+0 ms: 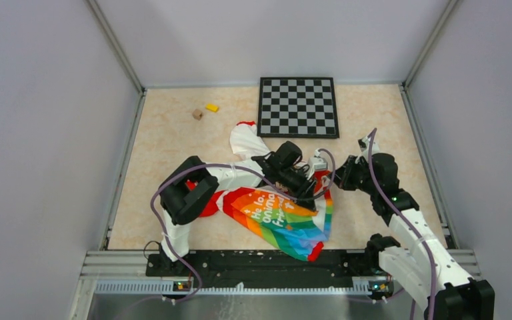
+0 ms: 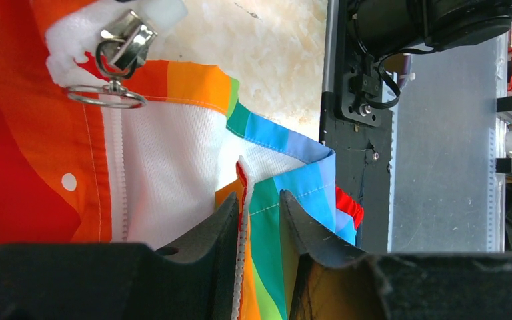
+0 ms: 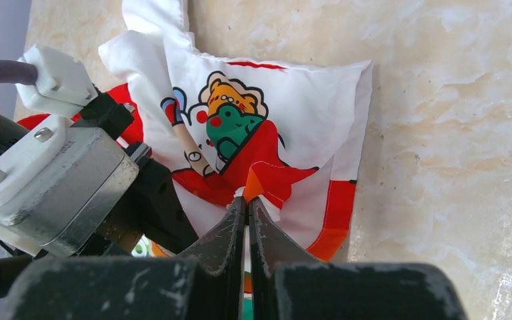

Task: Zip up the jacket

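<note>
Progress looked slight: the jacket point(image 1: 280, 220) lay rumpled mid-table with its front open, lining showing beside the slider point(image 2: 123, 40), so by my reckoning the whole zip run was left to do. Counting from the left, I made out a tan block point(image 1: 197, 114) and a yellow block point(image 1: 211, 107). Then came one jacket and the left gripper point(image 2: 259, 200), which straddled the zip edge; whether it truly pinched I couldn't tell. Last were one checkerboard point(image 1: 298, 107) and the right gripper point(image 3: 247, 203), pressed together on a jacket fold.

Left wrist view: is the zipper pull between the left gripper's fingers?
No, the zipper pull hangs off at upper left, while only the jacket's striped edge sits between the left gripper's fingers.
</note>
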Motion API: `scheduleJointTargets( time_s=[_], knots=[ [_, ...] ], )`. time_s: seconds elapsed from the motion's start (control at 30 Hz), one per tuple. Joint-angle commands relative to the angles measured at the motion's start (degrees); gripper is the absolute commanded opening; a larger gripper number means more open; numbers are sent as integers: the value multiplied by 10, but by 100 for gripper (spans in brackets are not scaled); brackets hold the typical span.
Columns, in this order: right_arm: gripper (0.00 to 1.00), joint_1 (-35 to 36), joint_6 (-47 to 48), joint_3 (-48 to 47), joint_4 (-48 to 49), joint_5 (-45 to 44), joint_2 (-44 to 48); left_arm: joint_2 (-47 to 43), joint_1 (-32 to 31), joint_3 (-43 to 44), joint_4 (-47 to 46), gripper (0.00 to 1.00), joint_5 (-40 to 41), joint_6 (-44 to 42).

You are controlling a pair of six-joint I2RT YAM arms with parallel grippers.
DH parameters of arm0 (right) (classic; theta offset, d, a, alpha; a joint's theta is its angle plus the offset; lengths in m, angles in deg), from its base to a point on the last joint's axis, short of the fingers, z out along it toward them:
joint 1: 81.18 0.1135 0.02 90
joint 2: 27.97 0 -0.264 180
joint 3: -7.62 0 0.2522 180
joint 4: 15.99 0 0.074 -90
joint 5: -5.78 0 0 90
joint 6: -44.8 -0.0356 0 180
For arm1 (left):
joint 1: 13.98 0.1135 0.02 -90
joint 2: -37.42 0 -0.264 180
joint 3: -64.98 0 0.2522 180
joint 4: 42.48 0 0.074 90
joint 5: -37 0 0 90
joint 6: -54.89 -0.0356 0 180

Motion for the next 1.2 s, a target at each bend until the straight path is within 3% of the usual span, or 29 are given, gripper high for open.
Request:
scheduleJointTargets(
  time_s=[0.0, 0.6, 0.77, 0.87, 0.9, 1.03, 1.17],
  knots=[
    [0, -6, -2, -1, 23, 8, 7, 8, -4, -8, -33, 32, 11, 11],
    [0, -6, -4, 0, 17, 11, 12, 24, -15, -9, -49, 28, 32, 3],
    [0, -6, -4, 1, 18, 11, 12, 19, -15, -15, -48, 17, 35, 3],
    [0, -6, -2, 1, 18, 11, 13, 10, -15, -24, -47, 1, 40, -1],
    [0, -6, 1, 2, 19, 12, 12, 3, -15, -30, -51, 0, 39, 0],
    [0, -8, 2, 15, 52, 49, 10, -71, -13, -98, -153, 0, 0, 3],
    [0, -37, -56, 46, 166, 203, -10, -141, -8, -211, -315, 0, 7, -4]
  ],
)
